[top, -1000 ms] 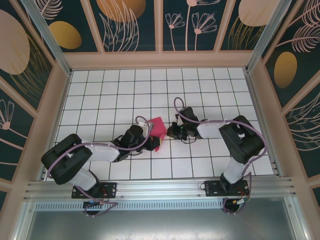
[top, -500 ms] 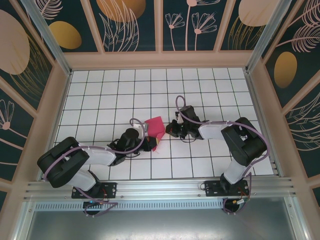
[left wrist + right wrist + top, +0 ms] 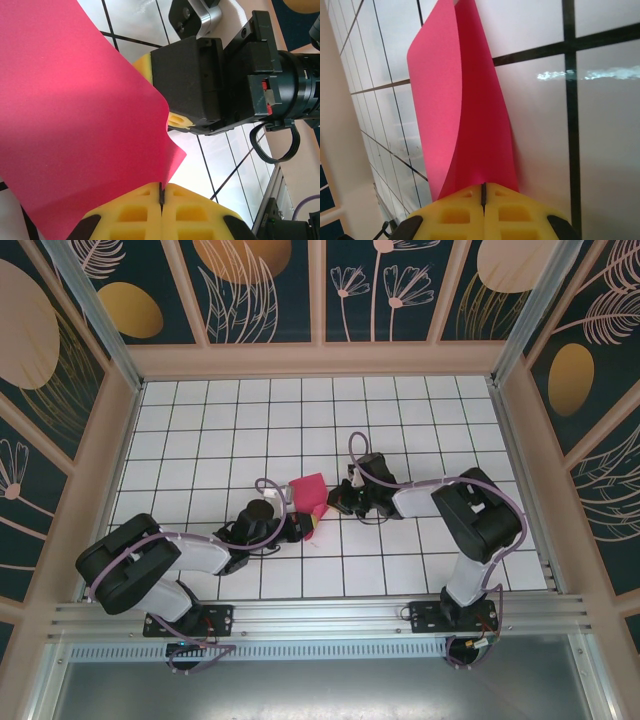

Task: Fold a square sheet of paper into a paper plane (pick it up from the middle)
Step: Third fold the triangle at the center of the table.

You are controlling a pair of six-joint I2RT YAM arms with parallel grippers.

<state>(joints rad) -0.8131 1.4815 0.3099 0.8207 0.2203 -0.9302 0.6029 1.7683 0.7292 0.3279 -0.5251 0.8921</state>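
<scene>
Left arm [image 3: 195,552] and right arm [image 3: 472,515] stretch low and inward. Left gripper [image 3: 301,528] and right gripper [image 3: 336,502], near each other, both pinch the square sheet of paper [image 3: 309,490].

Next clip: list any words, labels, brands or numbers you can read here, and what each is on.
No readable text.
The square sheet of paper is plain red-pink, unprinted.
The wall panels carry only leaf and flower drawings.
The table shows only black grid lines.
A small red tab on the right arm is too small to read.

Black-and-white arms [image 3: 200,555], lilac cables [image 3: 352,448] — yellow end effector pads [image 3: 130,212]
</scene>
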